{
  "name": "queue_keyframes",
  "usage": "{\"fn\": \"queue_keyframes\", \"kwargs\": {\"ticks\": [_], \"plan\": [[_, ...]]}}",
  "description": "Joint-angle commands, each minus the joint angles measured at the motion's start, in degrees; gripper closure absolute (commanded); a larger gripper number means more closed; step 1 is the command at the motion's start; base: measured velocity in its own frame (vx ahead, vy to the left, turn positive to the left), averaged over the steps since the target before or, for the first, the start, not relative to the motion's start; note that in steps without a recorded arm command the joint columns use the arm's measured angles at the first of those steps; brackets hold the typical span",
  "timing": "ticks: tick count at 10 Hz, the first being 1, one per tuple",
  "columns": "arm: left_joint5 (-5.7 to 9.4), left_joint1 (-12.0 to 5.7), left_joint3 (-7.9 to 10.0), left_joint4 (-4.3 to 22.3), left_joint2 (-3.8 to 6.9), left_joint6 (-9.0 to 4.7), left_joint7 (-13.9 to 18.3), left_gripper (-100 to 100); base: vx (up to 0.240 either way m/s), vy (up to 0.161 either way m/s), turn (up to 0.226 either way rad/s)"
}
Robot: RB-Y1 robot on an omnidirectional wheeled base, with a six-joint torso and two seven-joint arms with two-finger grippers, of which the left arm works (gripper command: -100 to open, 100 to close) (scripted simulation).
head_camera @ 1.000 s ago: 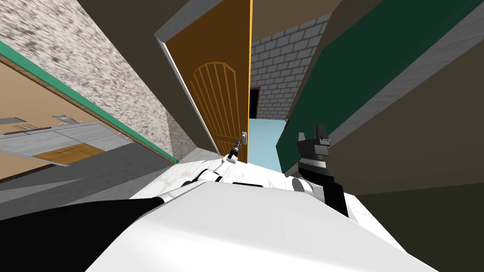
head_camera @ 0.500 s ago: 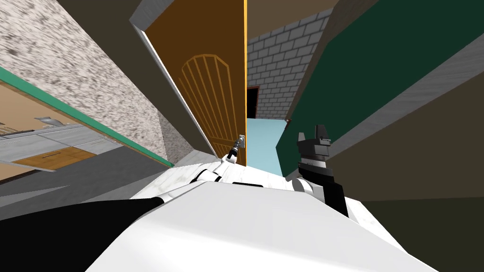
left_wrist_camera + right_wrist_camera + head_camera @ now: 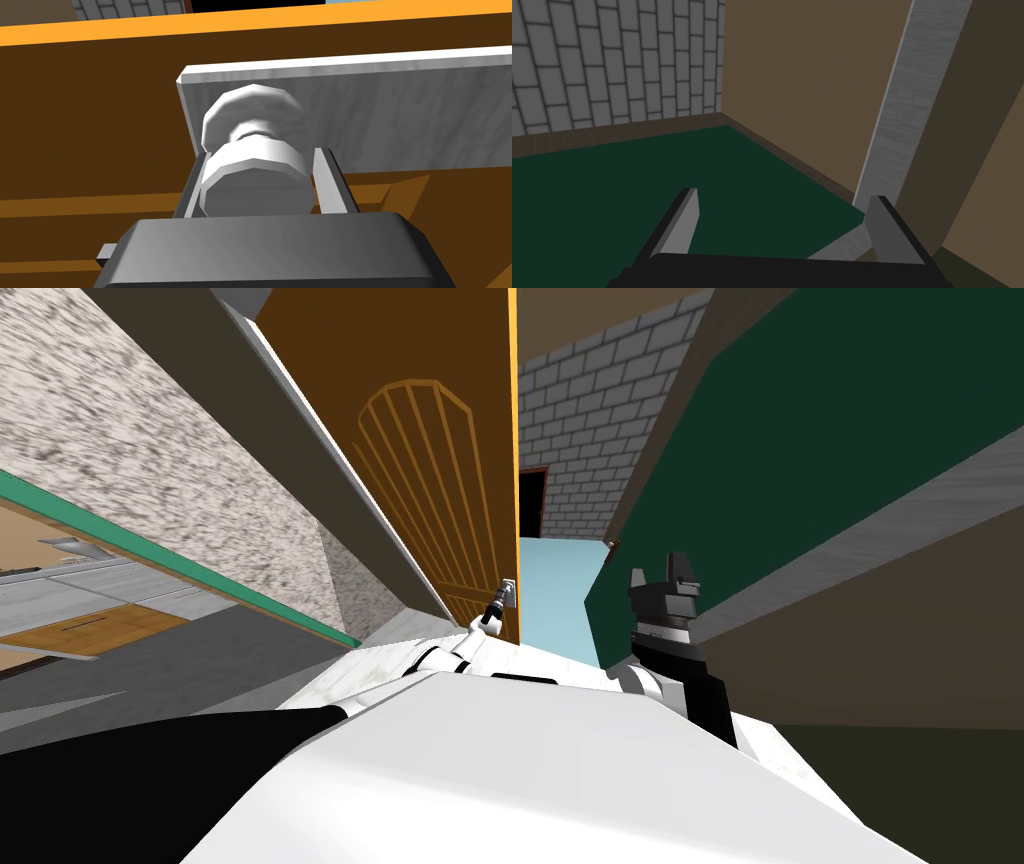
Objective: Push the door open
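A brown door (image 3: 430,478) with an orange edge and an arched panel pattern stands partly swung away ahead of me. Its pale grey knob (image 3: 252,150) sits on a grey plate (image 3: 390,110) near the door's free edge. My left gripper (image 3: 497,606) reaches to the knob (image 3: 509,591); in the left wrist view its gripper (image 3: 257,175) is shut on the knob, one finger pressing each side. My right gripper (image 3: 678,571) hangs to the right of the opening, and its gripper (image 3: 779,220) stands open with nothing between the fingers.
Through the gap lie a light blue floor (image 3: 550,588) and a grey brick wall (image 3: 590,428) with a dark doorway (image 3: 532,503). A dark green wall (image 3: 780,418) stands close on my right. A speckled wall (image 3: 150,458) and the door frame (image 3: 330,478) run along my left.
The door has swung farther away from me, with my left gripper still on the knob. The whole head view has shifted as I moved forward toward the opening.
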Motion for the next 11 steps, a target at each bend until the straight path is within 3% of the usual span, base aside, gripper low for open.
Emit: {"fn": "queue_keyframes", "kwargs": {"ticks": [1, 5, 11], "plan": [[0.0, 0.06, -0.01, 0.04, 0.01, 0.03, 0.0, 100, -0.023, 0.002, -0.01], [0.0, 0.06, -0.01, 0.04, 0.01, 0.03, 0.0, 100, -0.003, 0.001, -0.002], [0.76, -0.08, 2.48, 0.24, 1.41, -0.01, -0.84, 100, 0.153, -0.081, 0.034]]}}
